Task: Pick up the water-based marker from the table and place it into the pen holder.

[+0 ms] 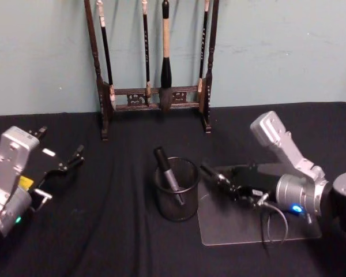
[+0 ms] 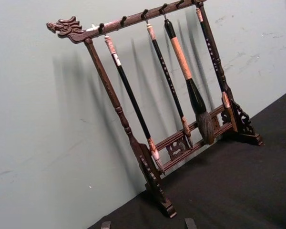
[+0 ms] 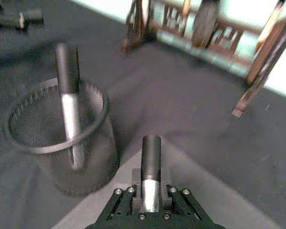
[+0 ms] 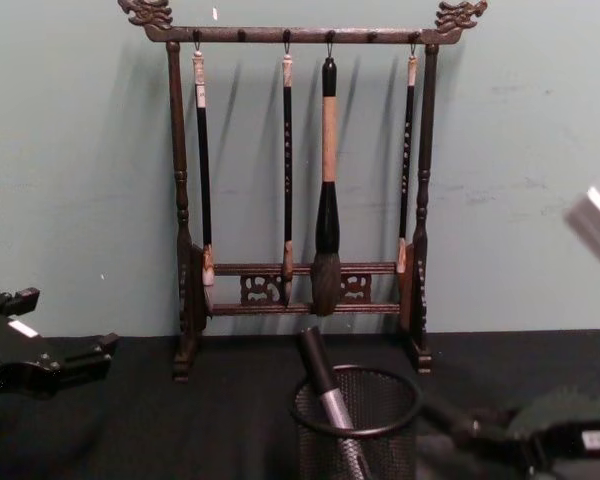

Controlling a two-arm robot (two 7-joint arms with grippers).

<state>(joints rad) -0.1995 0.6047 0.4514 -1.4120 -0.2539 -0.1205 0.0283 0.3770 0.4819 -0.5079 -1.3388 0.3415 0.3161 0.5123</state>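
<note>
Mesh pen holder (image 1: pixel 187 208): standing, one marker (image 1: pixel 168 173) leaning inside.
R gripper (image 3: pixel 151 192): I'm pinching 2nd marker (image 3: pixel 151 152), holding it just beside holder.
L gripper (image 1: pixel 63 140): idling far left, fingers spread, empty.

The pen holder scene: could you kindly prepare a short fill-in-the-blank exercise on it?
The pen holder holds ____ leaning marker.
The right gripper is shut on a second ____.
The brush rack carries ____ hanging brushes.
The idle left gripper stands ____.
Missing words: one; marker; four; open.
</note>
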